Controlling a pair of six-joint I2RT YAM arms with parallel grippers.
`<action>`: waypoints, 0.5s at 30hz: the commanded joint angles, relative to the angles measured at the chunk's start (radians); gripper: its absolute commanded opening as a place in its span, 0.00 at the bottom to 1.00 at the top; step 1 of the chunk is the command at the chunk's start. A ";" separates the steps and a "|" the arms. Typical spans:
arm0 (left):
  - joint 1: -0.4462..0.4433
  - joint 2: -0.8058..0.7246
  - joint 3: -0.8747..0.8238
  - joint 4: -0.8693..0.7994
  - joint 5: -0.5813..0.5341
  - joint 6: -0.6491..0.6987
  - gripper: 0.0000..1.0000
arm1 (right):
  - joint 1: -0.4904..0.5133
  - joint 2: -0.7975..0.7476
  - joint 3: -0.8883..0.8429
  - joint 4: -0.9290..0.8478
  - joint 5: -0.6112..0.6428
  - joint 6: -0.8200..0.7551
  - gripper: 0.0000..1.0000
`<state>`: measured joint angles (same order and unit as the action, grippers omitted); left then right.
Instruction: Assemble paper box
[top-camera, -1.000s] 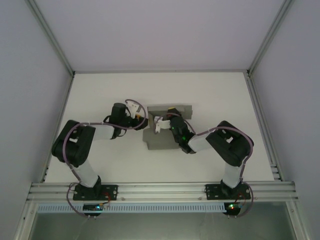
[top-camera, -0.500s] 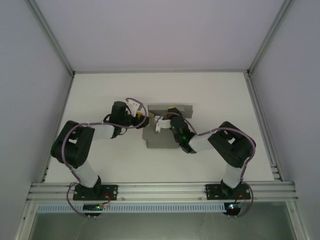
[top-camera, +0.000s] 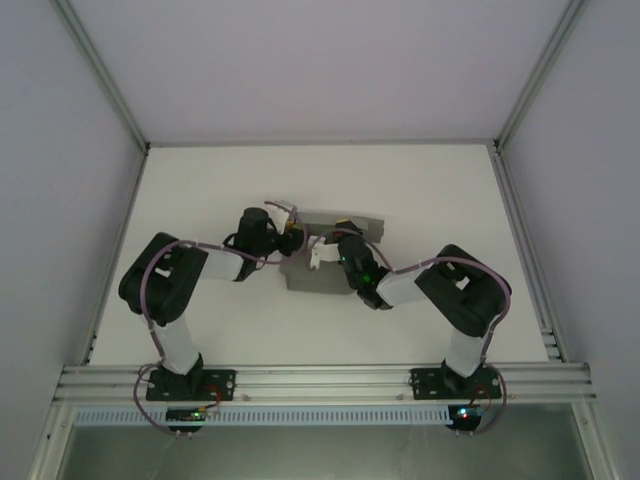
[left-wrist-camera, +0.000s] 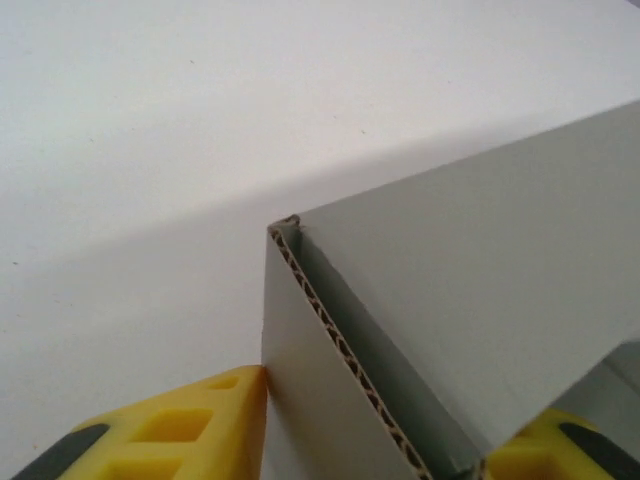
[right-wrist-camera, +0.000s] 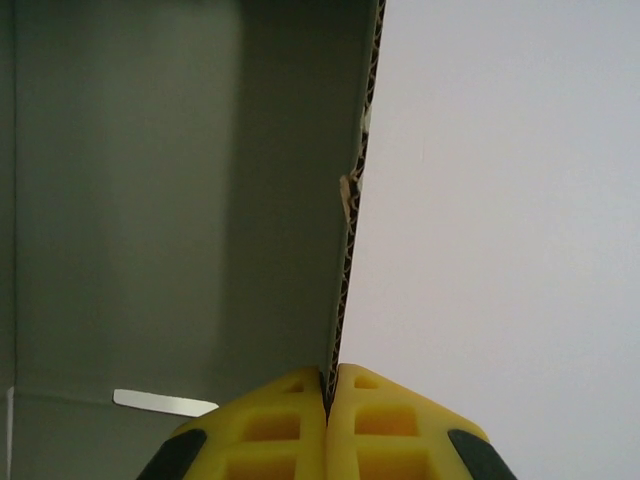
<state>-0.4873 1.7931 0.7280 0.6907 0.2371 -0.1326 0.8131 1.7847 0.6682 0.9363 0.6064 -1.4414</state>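
Note:
The grey paper box (top-camera: 318, 278) lies partly folded at mid-table between the two arms. My right gripper (top-camera: 331, 246) is over its middle. In the right wrist view that gripper (right-wrist-camera: 331, 385) is shut on the corrugated top edge of an upright wall of the paper box (right-wrist-camera: 180, 200). My left gripper (top-camera: 292, 240) is at the box's left side. In the left wrist view it (left-wrist-camera: 375, 440) is open and straddles a raised corner of the paper box (left-wrist-camera: 480, 300). Its left finger (left-wrist-camera: 200, 430) touches one panel.
White tabletop (top-camera: 200, 190) spreads around the box. Aluminium frame posts (top-camera: 520, 100) and pale enclosure walls bound the back and sides. A rail (top-camera: 320, 380) carrying both arm bases runs along the near edge.
The left arm has swung right and its gripper has come up against the box's left corner. The right arm has stayed, holding its wall.

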 joint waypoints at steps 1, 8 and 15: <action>-0.009 0.027 0.038 0.080 -0.052 -0.009 0.32 | 0.008 0.007 -0.007 -0.114 -0.043 0.037 0.00; -0.022 0.076 0.082 0.047 -0.205 -0.047 0.10 | 0.016 -0.020 0.017 -0.215 -0.055 0.104 0.00; -0.056 0.113 0.094 -0.019 -0.544 -0.121 0.00 | 0.021 -0.054 0.022 -0.317 -0.044 0.182 0.00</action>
<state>-0.5556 1.8725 0.8097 0.7185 -0.0608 -0.1684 0.8227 1.7393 0.7059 0.7860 0.5793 -1.3136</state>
